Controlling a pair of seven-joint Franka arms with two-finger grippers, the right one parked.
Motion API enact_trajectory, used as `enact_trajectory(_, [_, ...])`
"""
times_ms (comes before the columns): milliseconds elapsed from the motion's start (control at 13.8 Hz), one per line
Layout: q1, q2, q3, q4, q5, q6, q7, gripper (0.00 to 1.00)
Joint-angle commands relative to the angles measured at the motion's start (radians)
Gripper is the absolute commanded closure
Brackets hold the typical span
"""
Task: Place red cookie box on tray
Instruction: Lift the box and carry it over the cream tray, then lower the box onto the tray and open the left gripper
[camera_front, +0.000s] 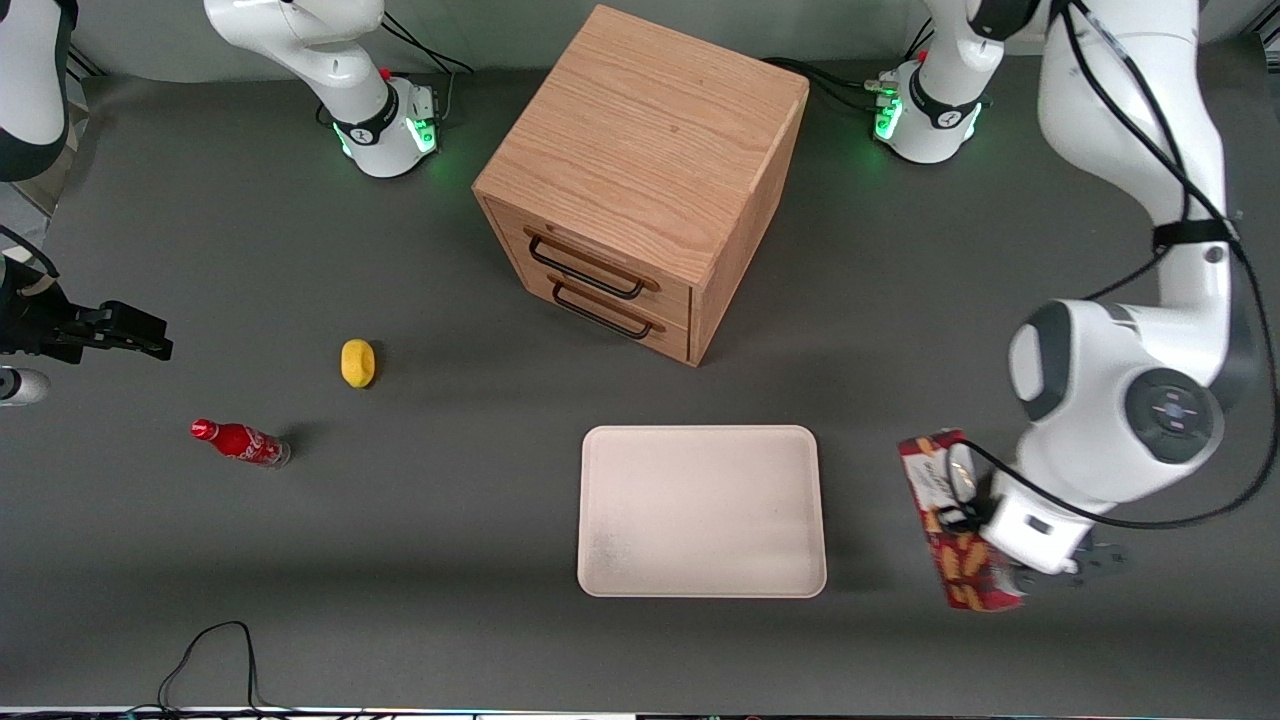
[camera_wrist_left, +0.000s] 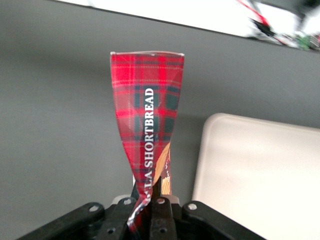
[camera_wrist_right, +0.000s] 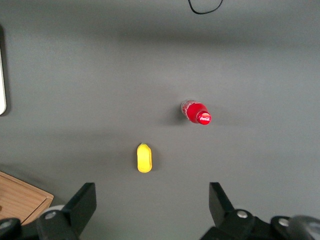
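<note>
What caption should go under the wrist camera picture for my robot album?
The claw pinches the red cookie box beside the tray.

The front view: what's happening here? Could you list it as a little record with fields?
Gripper: shut on the red cookie box, toward the working arm's end of the table
Red cookie box: beside the tray, not on it
Tray: bare, in front of the wooden drawer cabinet
Other items: yellow object, red soda bottle, toward the parked arm's end
</note>
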Motion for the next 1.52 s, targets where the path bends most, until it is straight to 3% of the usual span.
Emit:
enact_trajectory(0, [-0.034,0.028,-0.057,0.032,0.04,0.002,-0.013,1.0])
enact_trajectory(362, [-0.112,0.137,-0.078,-0.005,0.099,0.164,-0.024,1.0])
enact_trajectory(725, [-0.12,0.204,-0.077,-0.04,0.106,0.255,-0.05,1.0])
enact_trajectory(797, [-0.12,0.206,-0.078,-0.048,0.107,0.257,-0.091,0.88])
enact_trajectory(942, [-0.12,0.204,-0.077,-0.051,0.116,0.261,-0.108,0.02])
enact_trajectory(1159, [-0.114,0.174,-0.074,-0.054,0.115,0.272,-0.107,0.0])
enact_trajectory(1232, [-0.094,0.043,-0.072,-0.138,0.106,0.251,-0.108,0.0])
enact_trajectory(1449, [-0.028,-0.165,-0.072,-0.285,0.11,0.159,-0.095,0.0])
